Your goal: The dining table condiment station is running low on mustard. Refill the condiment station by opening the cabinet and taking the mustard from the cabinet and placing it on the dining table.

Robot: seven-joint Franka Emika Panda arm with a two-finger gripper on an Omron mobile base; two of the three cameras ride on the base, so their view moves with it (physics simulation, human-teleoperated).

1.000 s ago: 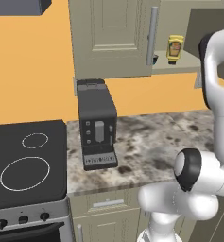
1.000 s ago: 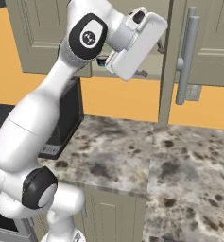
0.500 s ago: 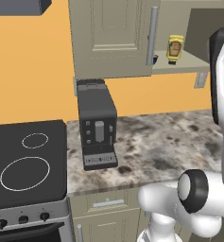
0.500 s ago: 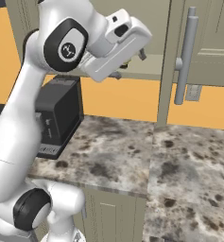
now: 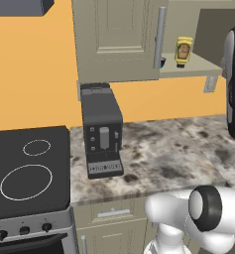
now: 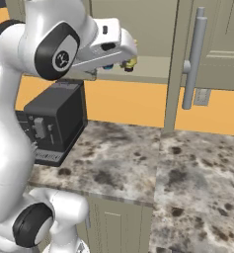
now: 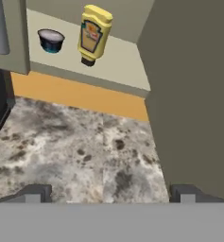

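Observation:
The mustard (image 7: 94,33), a yellow squeeze bottle with a dark label, stands cap-down on the shelf of the open cabinet (image 5: 119,39). It also shows as the mustard (image 5: 183,51) and, half hidden by my hand, the mustard (image 6: 131,63). My gripper (image 7: 109,194) is open and empty, well in front of the shelf and about level with it, aimed forward and down. The cabinet's right door (image 6: 210,44) is swung open, its bar handle (image 6: 194,59) to the right of my hand. The dining table is out of view.
A small dark bowl (image 7: 51,40) sits on the shelf left of the mustard. A black coffee machine (image 5: 101,131) stands on the marble counter (image 5: 173,158) under the closed left door (image 5: 116,34). A stove (image 5: 27,168) lies to its left.
My hand has drawn back to the left, away from the open door's handle, and the jaws have spread a little wider. The mustard and the door have not moved.

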